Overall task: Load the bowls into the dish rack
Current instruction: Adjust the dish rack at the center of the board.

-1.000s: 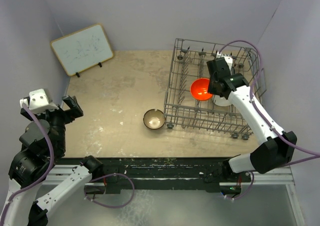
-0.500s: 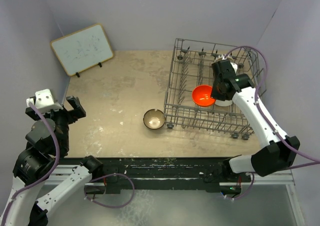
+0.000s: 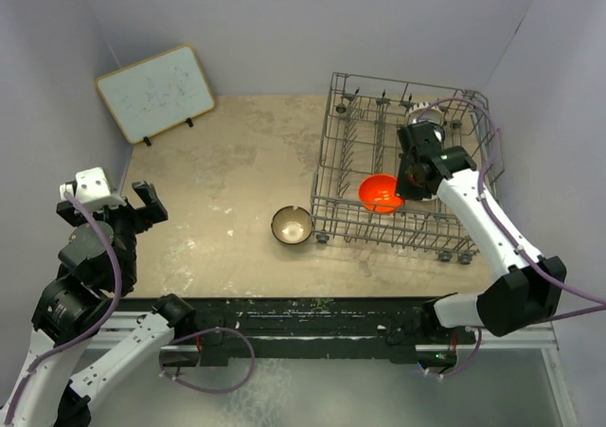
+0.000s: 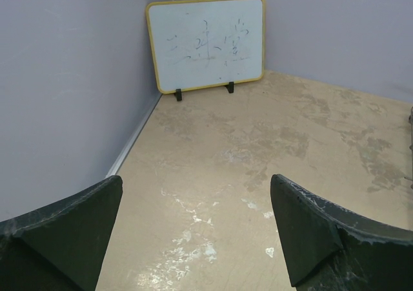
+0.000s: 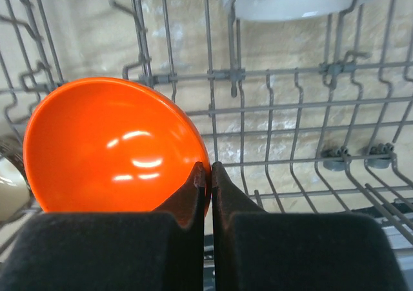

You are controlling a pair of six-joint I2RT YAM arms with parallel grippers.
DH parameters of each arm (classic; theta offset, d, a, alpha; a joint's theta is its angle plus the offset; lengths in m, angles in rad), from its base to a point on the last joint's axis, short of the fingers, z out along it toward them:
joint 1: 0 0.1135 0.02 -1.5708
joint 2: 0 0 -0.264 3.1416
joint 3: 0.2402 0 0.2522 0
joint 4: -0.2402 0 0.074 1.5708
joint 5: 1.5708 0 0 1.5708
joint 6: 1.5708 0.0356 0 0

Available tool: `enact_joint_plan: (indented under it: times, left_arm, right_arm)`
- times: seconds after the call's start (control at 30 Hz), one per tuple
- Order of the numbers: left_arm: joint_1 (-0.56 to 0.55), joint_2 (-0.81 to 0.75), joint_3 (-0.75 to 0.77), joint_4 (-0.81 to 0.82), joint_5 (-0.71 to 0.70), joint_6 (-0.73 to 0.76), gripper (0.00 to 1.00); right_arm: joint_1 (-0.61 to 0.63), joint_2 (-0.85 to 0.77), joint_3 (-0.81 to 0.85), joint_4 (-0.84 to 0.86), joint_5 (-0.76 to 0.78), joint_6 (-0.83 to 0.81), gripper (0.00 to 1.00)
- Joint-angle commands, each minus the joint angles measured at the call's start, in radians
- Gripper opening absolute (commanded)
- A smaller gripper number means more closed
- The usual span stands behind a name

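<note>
Orange-red bowl (image 3: 379, 192) sits low inside the dish rack (image 3: 379, 228), near its front wall, tilted with its glossy inside facing the wrist camera. The right claw (image 5: 208, 168) is pinched onto its rim, one finger inside the bowl and the other outside, with the tips pressed almost together. Above the tines beyond it in the right wrist view lies a white bowl (image 5: 290, 0), and the edge of a cream bowl (image 5: 8, 184) shows at the left of the same view. A brown bowl (image 3: 291, 225) with a pale inside stands upright on the table (image 3: 237, 162), just beside the rack's near left corner. Well apart on the left side, the left claw (image 4: 197, 188) hangs above the table with its fingers spread wide and nothing between them. A whiteboard (image 3: 156, 91) leans in the far left corner.
</note>
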Motion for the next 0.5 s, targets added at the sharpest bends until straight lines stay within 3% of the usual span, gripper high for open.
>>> enact_joint_plan:
  times: [0.0,0.17,0.47]
  left_arm:
    - [-0.003,0.006,-0.006,0.028,0.009,-0.019,0.99]
    - [-0.003,0.022,-0.010,0.035,0.007,-0.011,0.99]
    - [-0.003,0.023,-0.005,0.036,0.000,-0.005,0.99]
  right_arm:
    - [0.058,0.018,-0.055,0.054,-0.068,-0.015,0.00]
    - [0.225,0.113,-0.049,0.071,-0.017,-0.010,0.00]
    - [0.234,0.192,-0.048,0.158,-0.051,-0.022,0.00]
